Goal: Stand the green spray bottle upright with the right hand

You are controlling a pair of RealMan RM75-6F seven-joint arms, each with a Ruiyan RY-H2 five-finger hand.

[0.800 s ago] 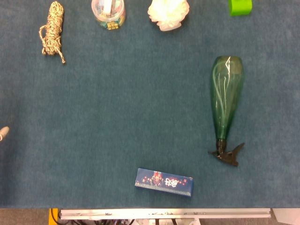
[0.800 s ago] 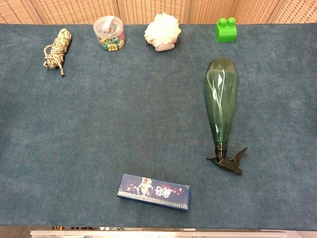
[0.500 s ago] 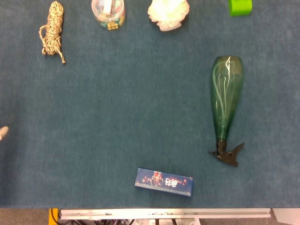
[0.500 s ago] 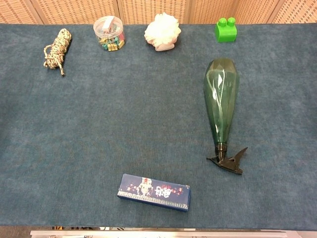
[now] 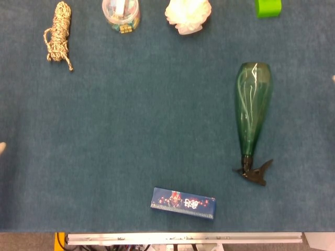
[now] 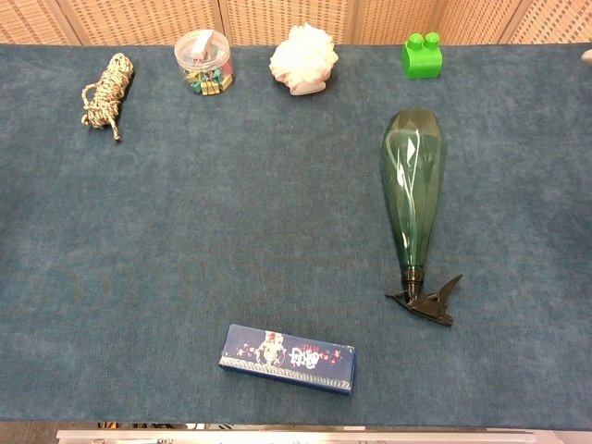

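The blue-carpeted table [image 6: 166,240] carries everything, and the biggest thing on it is the green spray bottle [image 6: 413,190], lying flat on the right side with its wide base toward the far edge and its black trigger head [image 6: 427,302] toward the robot. It looks like thin clear plastic, apparently empty, so I judge it light, fairly stiff, smooth and prone to roll or slide on its rounded flanks. The best hold is probably around the body where it narrows above the neck, then pivot it onto the flat base; the trigger looks a poor handle.

Smaller things sit well apart from it: a blue box [image 6: 288,358] at the near edge, a white pouf [image 6: 302,58], a clear jar of clips [image 6: 203,61], a coil of rope [image 6: 105,91] and a green block [image 6: 422,55] along the far edge.

The right hand [image 5: 333,78] is only a pale sliver at the frame's right edge, absent half a second ago; its opening cannot be told. The left hand [image 5: 2,147] is a similar sliver on the left, showing less than before, and equally unreadable. The bottle has not moved
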